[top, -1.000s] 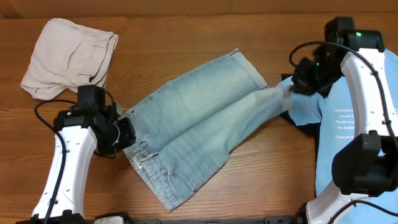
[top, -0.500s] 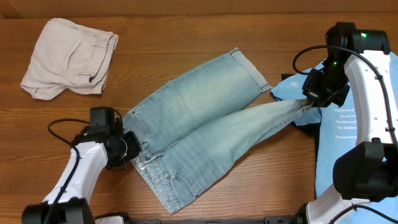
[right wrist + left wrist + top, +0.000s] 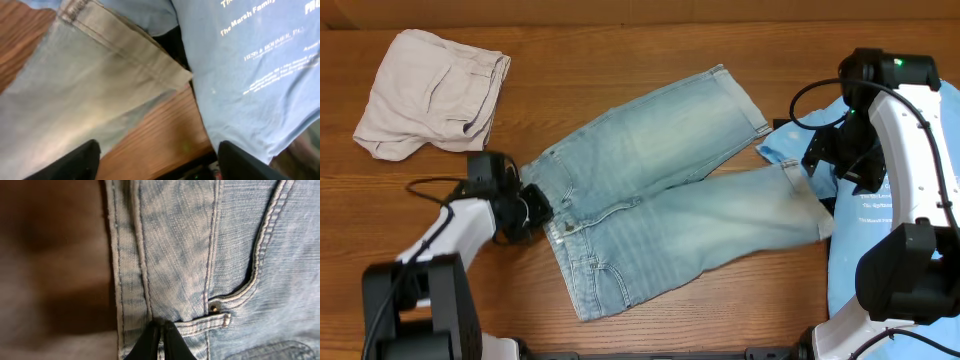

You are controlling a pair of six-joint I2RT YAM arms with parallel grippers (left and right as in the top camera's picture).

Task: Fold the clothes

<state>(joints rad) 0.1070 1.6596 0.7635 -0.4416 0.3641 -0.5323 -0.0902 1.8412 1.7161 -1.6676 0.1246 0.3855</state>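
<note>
The left arm [image 3: 455, 225] reached in from the near-left corner, low over the table, its gripper [image 3: 161, 330] pinched tight on the jeans [image 3: 200, 255]. The right arm [image 3: 910, 140] arched along the right edge, its gripper [image 3: 157, 150] pointing down with fingers [image 3: 80, 160] spread wide.

Light-wash blue denim jeans [image 3: 660, 200], faded in paler streaks, lie on a brown wood-grain table [image 3: 620, 60], with beige trousers [image 3: 430, 90] to their left and a sky-blue, white-lettered T-shirt [image 3: 250, 75] and black garment [image 3: 175, 45] to their right.
</note>
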